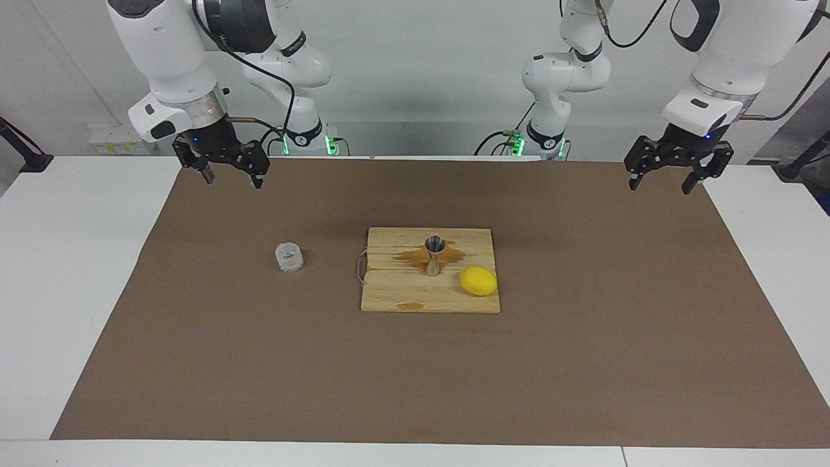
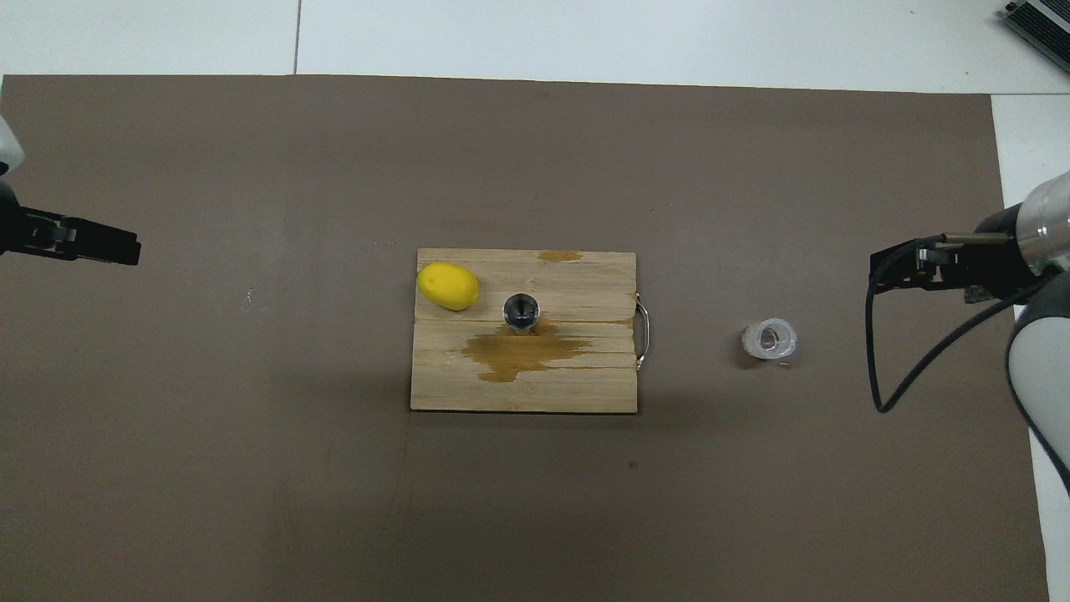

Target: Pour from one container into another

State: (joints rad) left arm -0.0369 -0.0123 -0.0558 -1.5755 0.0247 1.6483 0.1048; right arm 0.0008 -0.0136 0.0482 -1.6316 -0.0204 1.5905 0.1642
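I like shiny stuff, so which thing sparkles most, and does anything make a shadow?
Facing view: the steel jigger glints brightest, standing on the wooden board by the lemon. Overhead view: a soft shadow edges the board nearer the robots; the glass cup looks pale, barely shadowed.
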